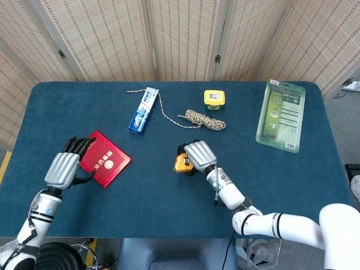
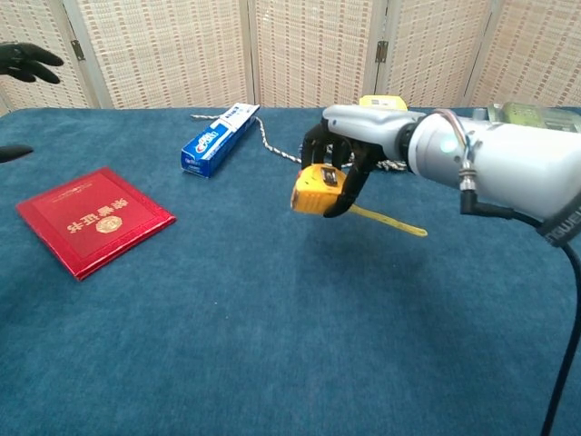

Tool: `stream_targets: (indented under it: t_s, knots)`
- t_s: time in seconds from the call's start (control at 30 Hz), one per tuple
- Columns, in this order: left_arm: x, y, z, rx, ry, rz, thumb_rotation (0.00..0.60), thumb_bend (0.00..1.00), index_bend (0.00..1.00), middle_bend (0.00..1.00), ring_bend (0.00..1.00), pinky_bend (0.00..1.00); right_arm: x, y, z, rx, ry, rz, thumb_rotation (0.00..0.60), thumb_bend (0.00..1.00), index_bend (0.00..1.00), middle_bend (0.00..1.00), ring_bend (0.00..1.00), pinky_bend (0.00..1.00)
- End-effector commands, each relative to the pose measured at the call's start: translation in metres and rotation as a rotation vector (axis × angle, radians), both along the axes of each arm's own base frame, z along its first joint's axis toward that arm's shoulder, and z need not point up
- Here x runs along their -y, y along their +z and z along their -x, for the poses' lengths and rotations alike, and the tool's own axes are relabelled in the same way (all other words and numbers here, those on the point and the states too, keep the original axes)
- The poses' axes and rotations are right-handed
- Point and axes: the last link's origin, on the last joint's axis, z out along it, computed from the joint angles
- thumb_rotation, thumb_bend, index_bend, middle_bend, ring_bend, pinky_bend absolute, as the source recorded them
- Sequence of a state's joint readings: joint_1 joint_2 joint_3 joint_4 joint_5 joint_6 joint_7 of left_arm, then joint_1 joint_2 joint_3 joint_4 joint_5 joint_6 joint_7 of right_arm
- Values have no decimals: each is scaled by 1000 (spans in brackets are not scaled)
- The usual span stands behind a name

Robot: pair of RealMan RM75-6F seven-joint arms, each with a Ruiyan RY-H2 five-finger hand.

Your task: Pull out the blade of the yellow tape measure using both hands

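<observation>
My right hand [image 1: 198, 154] [image 2: 356, 134] holds the yellow tape measure [image 1: 182, 163] [image 2: 317, 191] lifted above the blue table, fingers wrapped over its case. A short yellow wrist strap sticks out to the right and hangs free. My left hand [image 1: 68, 164] is raised over the left side of the table, above the edge of the red booklet [image 1: 101, 157] [image 2: 93, 219], with its fingers apart and nothing in it. In the chest view only its dark fingertips [image 2: 27, 59] show at the top left corner.
A blue toothpaste box [image 1: 143, 109] [image 2: 219, 138], a coil of rope [image 1: 201, 120], a small yellow-lidded tub [image 1: 214, 99] and a green blister pack [image 1: 281, 114] lie along the far half of the table [image 2: 272, 345].
</observation>
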State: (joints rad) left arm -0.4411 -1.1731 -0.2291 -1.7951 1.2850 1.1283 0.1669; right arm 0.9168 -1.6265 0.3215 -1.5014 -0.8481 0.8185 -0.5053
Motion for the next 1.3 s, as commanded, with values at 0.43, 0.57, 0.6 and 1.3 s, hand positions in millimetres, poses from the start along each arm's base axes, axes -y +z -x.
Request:
stream_targets:
  t_s: [0.43, 0.57, 0.6, 1.3]
  knots:
    - [-26, -53, -64, 189, 108, 112, 600, 353, 0, 23, 43, 71, 26, -19, -51, 64, -35, -44, 600, 149, 536, 495, 396, 272]
    - [-29, -64, -72, 203, 118, 121, 600, 353, 0, 11, 36, 63, 29, -24, -58, 87, -45, -49, 600, 150, 536, 495, 398, 272]
    - [-30, -67, -74, 209, 121, 122, 600, 353, 0, 9, 35, 62, 29, -25, -59, 92, -47, -50, 600, 150, 536, 495, 398, 272]
    - [-41, -94, -88, 257, 200, 105, 600, 353, 0, 0, 0, 42, 29, -45, -80, 196, -72, -60, 600, 149, 536, 495, 396, 272]
